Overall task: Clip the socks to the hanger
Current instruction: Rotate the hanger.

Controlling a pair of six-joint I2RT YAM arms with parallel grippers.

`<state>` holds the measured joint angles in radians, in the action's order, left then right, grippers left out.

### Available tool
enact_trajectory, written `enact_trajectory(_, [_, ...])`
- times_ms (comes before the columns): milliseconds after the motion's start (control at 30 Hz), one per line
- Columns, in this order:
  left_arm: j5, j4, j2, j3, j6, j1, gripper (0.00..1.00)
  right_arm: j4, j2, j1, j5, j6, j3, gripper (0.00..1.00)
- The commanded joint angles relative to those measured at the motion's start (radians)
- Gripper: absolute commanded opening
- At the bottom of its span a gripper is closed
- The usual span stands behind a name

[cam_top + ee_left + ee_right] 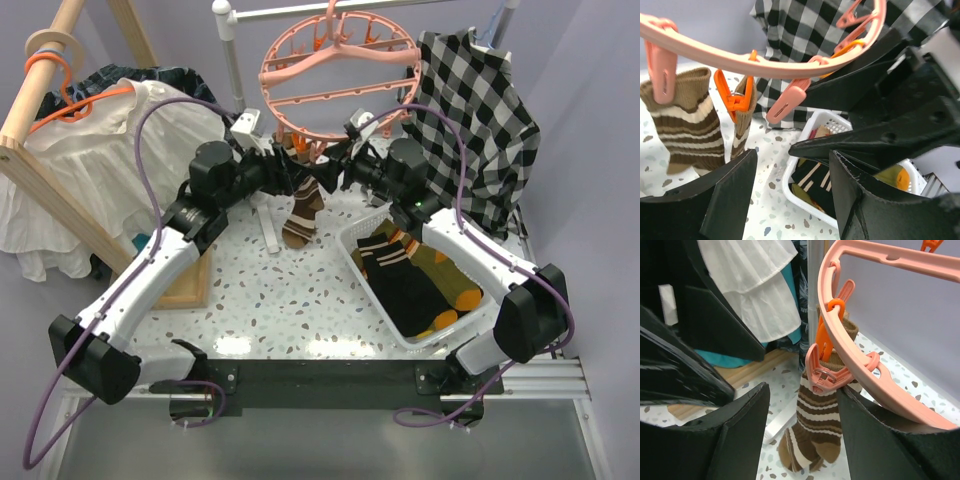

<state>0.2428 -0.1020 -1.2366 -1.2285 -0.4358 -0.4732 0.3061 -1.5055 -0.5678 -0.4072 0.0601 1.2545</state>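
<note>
The salmon-pink ring hanger (340, 75) hangs at the back centre. Two brown striped socks (301, 212) dangle from clips on its near rim. In the left wrist view one sock (687, 127) hangs from a pink clip (660, 65) and the other (742, 120) from an orange clip (735, 100). My left gripper (300, 178) (792, 155) is open and empty just under the rim. My right gripper (333, 172) (802, 390) faces it, open. An empty pink clip (825, 375) sits in its gap beside the right finger. More socks (410, 280) lie in the basket.
A white basket (787, 185) stands at the right, below the right arm. A black-and-white checked shirt (470, 110) hangs at the back right. A white blouse (100, 160) on an orange coat hanger hangs on a wooden rack (60, 190) at the left. An empty pink clip (787, 102) dangles from the rim.
</note>
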Motion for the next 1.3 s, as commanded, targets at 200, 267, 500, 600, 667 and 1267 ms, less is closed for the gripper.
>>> enact_trajectory(200, [-0.105, 0.058, -0.107, -0.120, -0.018, -0.044, 0.63, 0.007, 0.024, -0.020, 0.027, -0.091, 0.017, 0.62])
enact_trajectory(267, [-0.131, 0.058, -0.106, -0.126, -0.029, -0.042, 0.63, 0.004, 0.024, -0.023, 0.027, -0.098, 0.019, 0.62])
enact_trajectory(500, [-0.177, 0.081, -0.112, -0.129, -0.043, -0.047, 0.62, -0.001, 0.047, -0.026, 0.059, -0.109, -0.006, 0.62])
enact_trajectory(600, [-0.186, 0.087, -0.119, -0.126, -0.049, -0.050, 0.62, -0.021, 0.088, -0.024, 0.102, -0.112, -0.032, 0.62])
enact_trajectory(667, [-0.188, 0.087, -0.126, -0.127, -0.050, -0.050, 0.61, -0.050, 0.117, -0.026, 0.107, -0.118, -0.040, 0.62])
enact_trajectory(1267, [-0.142, 0.085, -0.124, -0.178, -0.118, -0.123, 0.63, -0.505, 0.353, -0.024, 0.479, -0.066, -0.006, 0.62])
